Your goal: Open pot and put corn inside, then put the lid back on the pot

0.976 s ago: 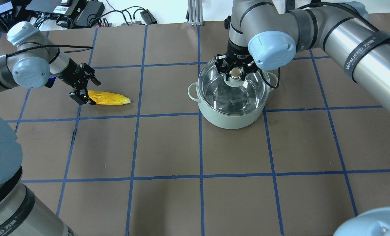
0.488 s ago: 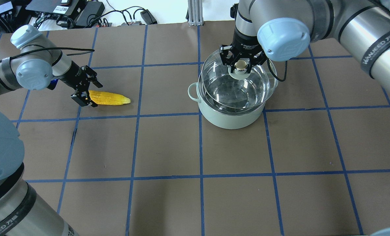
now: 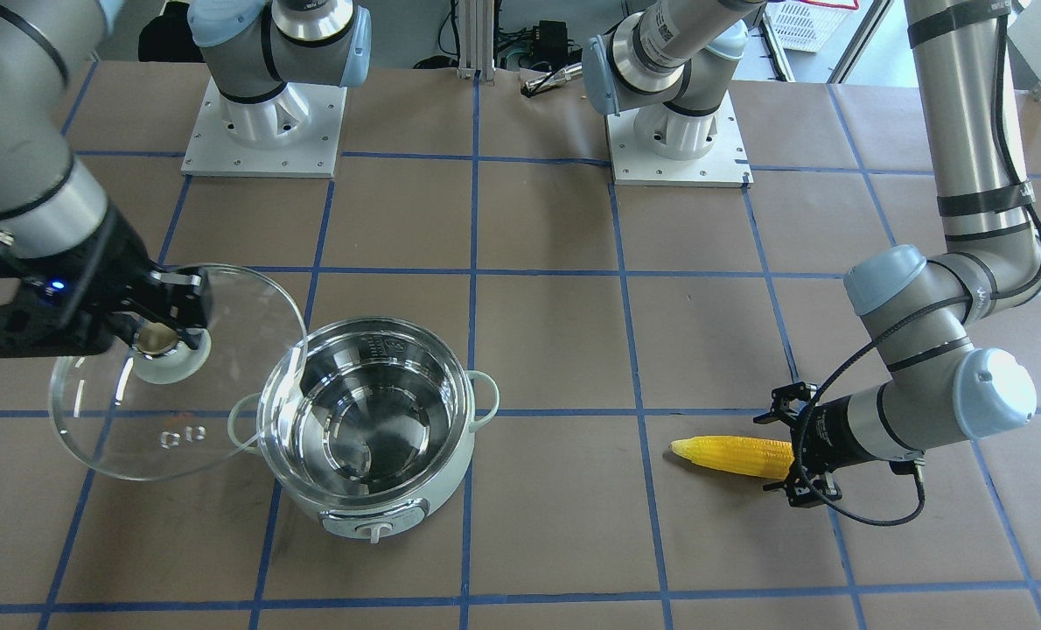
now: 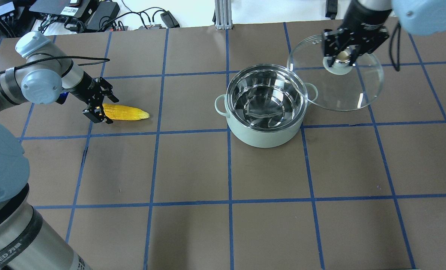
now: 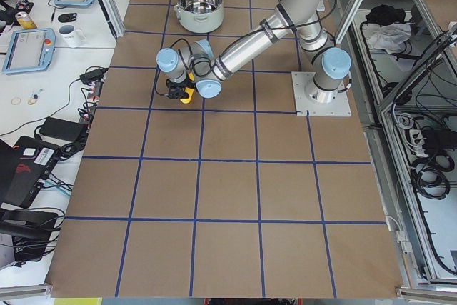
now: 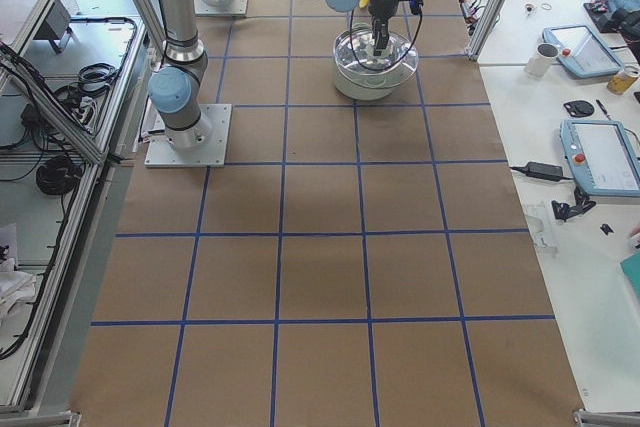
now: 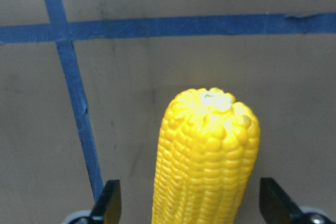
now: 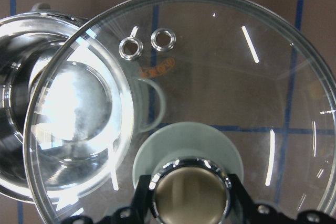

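Observation:
The mint-green pot stands uncovered near the table's middle, its steel inside bare; it also shows in the front view. My right gripper is shut on the knob of the glass lid and holds it in the air to the right of the pot; the right wrist view shows the lid overlapping the pot's rim. The yellow corn lies on the table at the left. My left gripper is open, its fingers either side of the corn's thick end.
Cables and electronics lie beyond the table's far edge, beside an aluminium post. The arm bases stand at the robot's side of the table. Blue tape lines form a grid on the brown surface.
My right gripper has lifted the lid off the pot and carried it up and to the right. My left gripper has edged closer around the corn's thick end.

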